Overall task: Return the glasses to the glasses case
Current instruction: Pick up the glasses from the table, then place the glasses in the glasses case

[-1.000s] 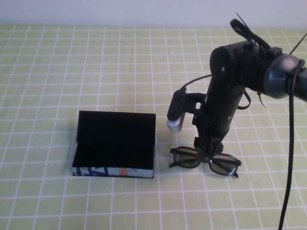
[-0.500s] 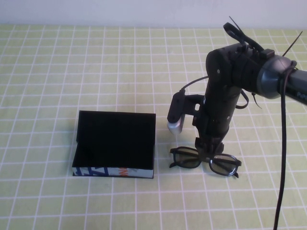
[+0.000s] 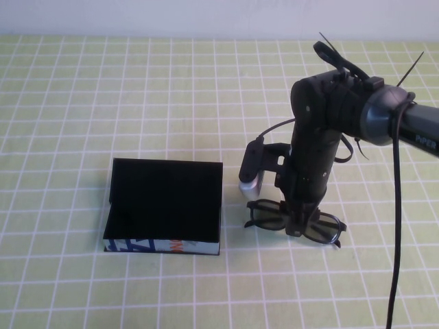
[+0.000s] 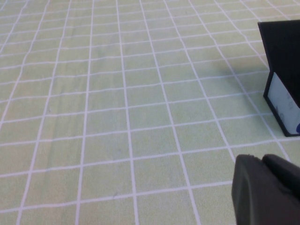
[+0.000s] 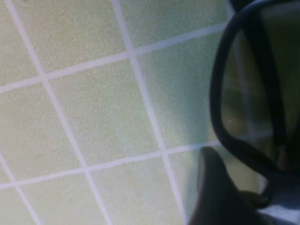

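Green cloth (image 3: 82, 89) with a white grid covers the whole table in the high view. On it, left of centre, the case (image 3: 164, 205) stands open, its black lid raised behind a black-lined tray, the front wall white with blue and orange print. The right arm (image 3: 322, 137) reaches down from the right edge, pointing almost straight at the cloth. Its right gripper (image 3: 296, 223) sits at the bridge of the glasses (image 3: 295, 223), just right of the case and apart from it. They are black, thick-framed, with dark squarish lenses. The fingers straddle the bridge; I cannot tell whether they already pinch it.

Only the right wrist view shows one lens (image 5: 255, 93) close up, grid lines visible through it, and a dark finger (image 5: 220, 192) beside the frame.

Only the left wrist view shows the left gripper (image 4: 267, 190), low over bare cloth, near a corner of the case (image 4: 283, 70); its fingers are shut on nothing.
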Motion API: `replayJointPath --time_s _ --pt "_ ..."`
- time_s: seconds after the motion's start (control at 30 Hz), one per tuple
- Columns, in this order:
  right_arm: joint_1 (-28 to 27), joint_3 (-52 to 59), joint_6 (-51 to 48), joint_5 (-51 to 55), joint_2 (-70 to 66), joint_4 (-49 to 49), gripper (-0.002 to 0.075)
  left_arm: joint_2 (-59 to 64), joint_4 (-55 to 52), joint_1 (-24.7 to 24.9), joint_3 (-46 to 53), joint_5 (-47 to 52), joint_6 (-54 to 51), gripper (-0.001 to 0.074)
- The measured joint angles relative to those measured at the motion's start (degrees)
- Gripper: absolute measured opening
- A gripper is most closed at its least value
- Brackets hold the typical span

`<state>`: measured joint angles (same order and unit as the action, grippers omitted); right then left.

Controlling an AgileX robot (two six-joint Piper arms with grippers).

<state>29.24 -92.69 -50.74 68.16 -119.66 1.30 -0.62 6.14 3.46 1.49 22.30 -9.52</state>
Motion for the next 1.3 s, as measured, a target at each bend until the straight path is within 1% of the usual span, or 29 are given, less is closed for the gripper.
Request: replayJointPath --time_s 0.23,0.33,0.5,0.73,0.83,0.93,1.07,1.3 --pt "0.0 0.0 0.0 0.7 0.0 0.0 0.0237 0.0 0.0 0.0 0.0 0.0 0.0 -0.0002" --pt "0.0 0.0 0.0 1.0 0.0 0.0 0.0185 0.0 0.0 0.0 0.0 0.0 0.0 -0.0002" --pt "0.0 -0.1 0.0 1.4 0.2 0.1 0.0071 0.0 0.0 0.0 0.0 0.0 0.0 -0.0002" --pt "0.2 -0.1 0.1 1.4 1.1 -0.2 0.0071 0.0 0.0 0.0 0.0 0.0 0.0 -0.0002" --pt "1.8 -0.1 0.8 1.4 3.7 -0.9 0.0071 0.0 0.0 0.0 0.0 0.0 0.0 -0.0002" --pt "5.0 -0.9 1.1 1.7 7.0 -1.3 0.0071 0.0 0.0 0.0 0.0 0.0 0.0 -0.0002" --pt "10.1 -5.9 1.4 1.8 8.0 -1.3 0.0071 0.0 0.0 0.0 0.0 0.0 0.0 -0.0002" --pt "17.4 -16.8 1.4 2.0 1.0 -1.3 0.0071 0.0 0.0 0.0 0.0 0.0 0.0 -0.0002"
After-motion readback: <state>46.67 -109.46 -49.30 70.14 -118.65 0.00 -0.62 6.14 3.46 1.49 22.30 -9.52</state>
